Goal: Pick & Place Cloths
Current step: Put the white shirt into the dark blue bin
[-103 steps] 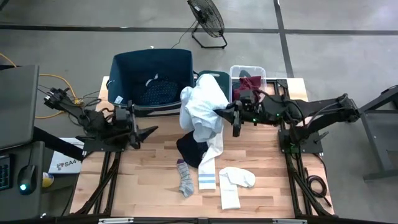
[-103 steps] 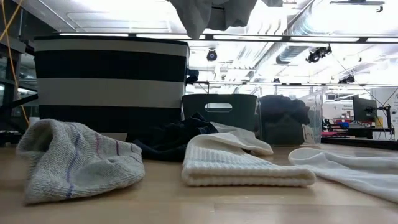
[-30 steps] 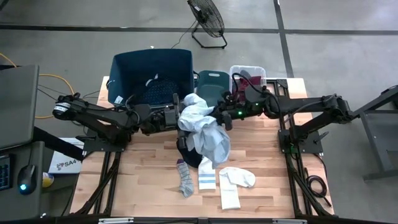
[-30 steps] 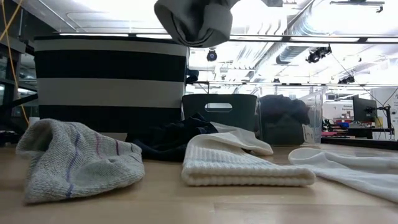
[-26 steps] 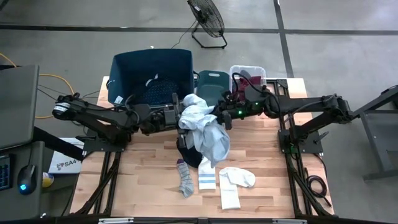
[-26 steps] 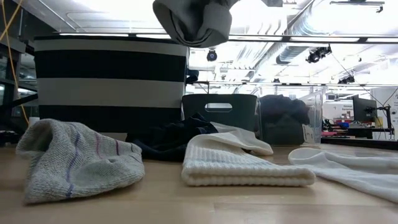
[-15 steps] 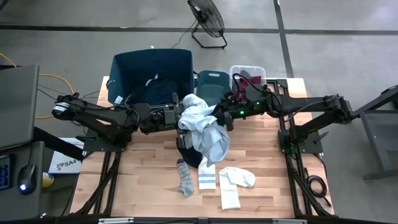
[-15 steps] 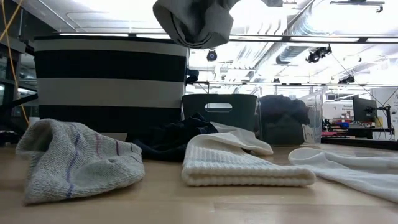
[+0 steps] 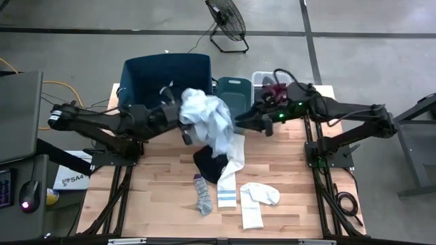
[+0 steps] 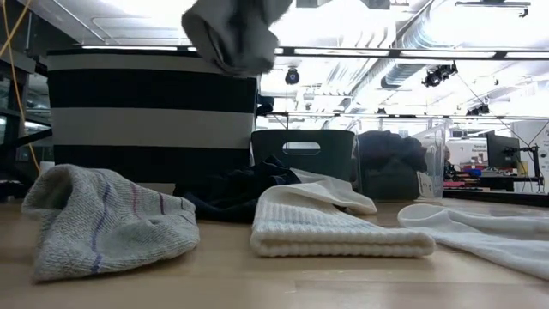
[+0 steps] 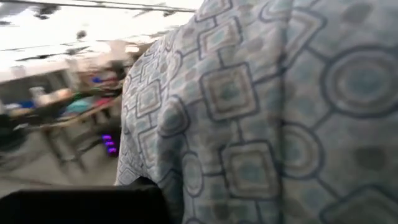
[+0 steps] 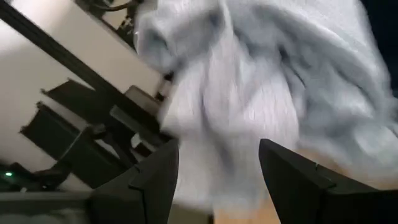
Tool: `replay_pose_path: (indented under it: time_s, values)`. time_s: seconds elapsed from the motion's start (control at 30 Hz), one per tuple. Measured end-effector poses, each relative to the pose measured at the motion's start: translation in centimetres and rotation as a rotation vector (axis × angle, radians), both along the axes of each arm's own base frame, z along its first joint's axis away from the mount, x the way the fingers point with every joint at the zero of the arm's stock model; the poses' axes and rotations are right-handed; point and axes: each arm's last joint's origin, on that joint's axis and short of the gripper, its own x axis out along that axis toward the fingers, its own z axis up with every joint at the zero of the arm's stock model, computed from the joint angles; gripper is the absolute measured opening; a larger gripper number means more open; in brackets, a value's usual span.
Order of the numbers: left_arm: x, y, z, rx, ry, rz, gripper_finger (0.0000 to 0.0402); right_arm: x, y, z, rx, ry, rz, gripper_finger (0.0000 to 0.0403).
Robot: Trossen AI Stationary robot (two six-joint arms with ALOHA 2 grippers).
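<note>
The large pale blue-white shirt [image 9: 208,121] hangs bunched above the table's far middle, just in front of the big blue bin [image 9: 136,71]; the low view shows it high up [image 10: 232,34]. My left gripper [image 9: 182,124] reaches in from the left and is shut on it. My right gripper [image 9: 245,124] stands open just right of the shirt, nothing between its fingers [image 12: 155,180]. A navy dotted cloth [image 9: 165,97] lies in the big bin, a maroon one [image 9: 274,88] in the clear bin. A black cloth [image 9: 204,163], a grey sock [image 9: 202,194] and white socks [image 9: 259,199] lie flat on the table. My left gripper holds the shirt by its bunched upper left part [image 9: 191,116], coming in about level from the table's left. The cloth itself covers the fingers, so one layer or several cannot be told. The shirt hangs slack below the hold [image 11: 261,124], clear of the table.
A small teal bin [image 9: 231,92] stands between the big bin and the clear bin [image 9: 262,77] along the far edge. A long white sock with blue stripes [image 9: 229,178] lies under the shirt's right side. Bare wood shows at the near left [image 9: 143,197].
My right gripper has opened, let go of the shirt and drawn back a little toward the table's right. My left gripper has carried the shirt toward the left and far edge, nearer the big blue bin; the shirt now hangs from the left gripper alone.
</note>
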Motion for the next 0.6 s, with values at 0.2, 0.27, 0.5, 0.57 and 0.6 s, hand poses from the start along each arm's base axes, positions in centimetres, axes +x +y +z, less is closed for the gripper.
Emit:
replay_pose_path:
  time_s: [0.2,0.27,0.5,0.57,0.6]
  values:
    - [-3.2,1.0,2.1,-0.151,-0.172,0.173,0.0094,-1.2,-0.3,0.7,-0.044,-0.026,-0.074,0.0214]
    - [-4.4,1.4,2.5,-0.197,-0.208,0.2,0.0094,-1.3,-0.3,0.9,-0.058,-0.036,-0.097,0.0214]
    - [-8.8,3.3,4.4,-0.295,-0.381,0.268,0.0094,-1.4,-0.4,0.9,-0.089,-0.035,-0.126,0.0215]
    - [-9.5,3.8,4.6,-0.287,-0.392,0.295,0.0094,-1.4,-0.4,0.9,-0.091,-0.035,-0.126,0.0215]
    - [-9.9,4.0,4.7,-0.285,-0.4,0.305,0.0094,-1.4,-0.4,0.9,-0.091,-0.036,-0.126,0.0215]
